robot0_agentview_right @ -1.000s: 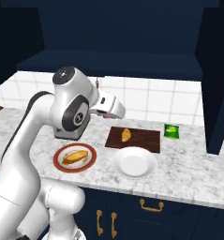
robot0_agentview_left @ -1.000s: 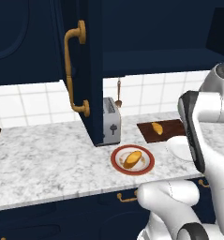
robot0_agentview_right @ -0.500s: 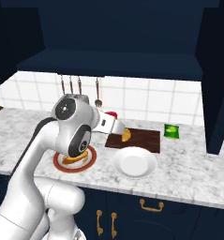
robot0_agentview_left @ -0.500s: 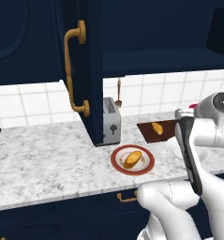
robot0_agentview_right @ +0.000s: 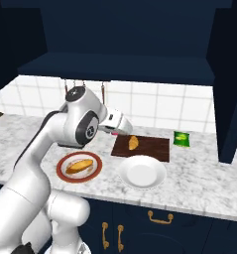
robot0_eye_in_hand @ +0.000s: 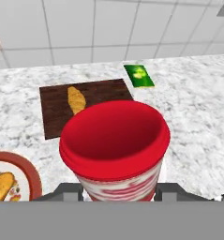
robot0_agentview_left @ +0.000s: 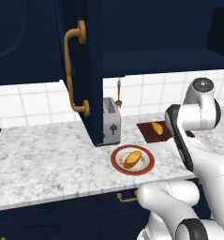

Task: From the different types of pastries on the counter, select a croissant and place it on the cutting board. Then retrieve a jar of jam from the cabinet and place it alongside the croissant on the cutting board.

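gripper (robot0_eye_in_hand: 115, 196) clamps the jar of jam (robot0_eye_in_hand: 115, 150) above the counter (robot0_eye_in_hand: 188, 108); croissant (robot0_eye_in_hand: 76, 99) lies on the cutting board (robot0_eye_in_hand: 52, 115)

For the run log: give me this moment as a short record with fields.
stage: croissant already lies on the cutting board; jam not yet placed
end effector: shut on the jar of jam, carried above the counter
jar position: left of the board in the right base view, not yet over it
bread roll: on the red-rimmed plate
white plate: in front of the board
green packet: right of the board
cabinet: door open
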Available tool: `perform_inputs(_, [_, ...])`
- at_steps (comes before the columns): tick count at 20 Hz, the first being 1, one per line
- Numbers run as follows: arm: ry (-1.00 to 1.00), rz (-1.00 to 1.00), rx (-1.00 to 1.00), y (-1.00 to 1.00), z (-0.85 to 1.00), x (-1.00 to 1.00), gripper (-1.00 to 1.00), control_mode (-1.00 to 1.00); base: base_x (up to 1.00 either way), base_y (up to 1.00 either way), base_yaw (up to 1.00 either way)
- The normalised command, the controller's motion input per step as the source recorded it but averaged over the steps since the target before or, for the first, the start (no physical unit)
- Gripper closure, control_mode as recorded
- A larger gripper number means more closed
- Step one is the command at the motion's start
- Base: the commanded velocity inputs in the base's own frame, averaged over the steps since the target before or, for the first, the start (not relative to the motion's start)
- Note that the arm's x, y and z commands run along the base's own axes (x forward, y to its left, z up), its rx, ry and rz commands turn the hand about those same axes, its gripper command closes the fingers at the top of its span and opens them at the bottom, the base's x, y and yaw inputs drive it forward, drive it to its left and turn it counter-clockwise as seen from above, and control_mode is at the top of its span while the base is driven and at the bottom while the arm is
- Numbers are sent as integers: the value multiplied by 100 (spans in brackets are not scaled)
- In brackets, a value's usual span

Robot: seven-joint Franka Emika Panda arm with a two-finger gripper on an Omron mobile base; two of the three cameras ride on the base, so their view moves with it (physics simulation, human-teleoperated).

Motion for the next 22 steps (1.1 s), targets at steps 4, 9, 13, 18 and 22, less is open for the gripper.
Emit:
perform_inputs(4, [1, 0, 0, 0, -71, 34, 100, -100, 0, 0, 0])
perform_inputs(9, [-9, 0, 0, 0, -67, 45, 100, -100, 0, 0, 0])
perform_inputs(13, [-9, 0, 0, 0, -22, 29, 100, -100, 0, 0, 0])
perform_inputs(18, [0, -1, 1, -8, 6, 14, 100, -100, 0, 0, 0])
perform_inputs(22, [-2, -2, 2, -25, 13, 22, 100, -100, 0, 0, 0])
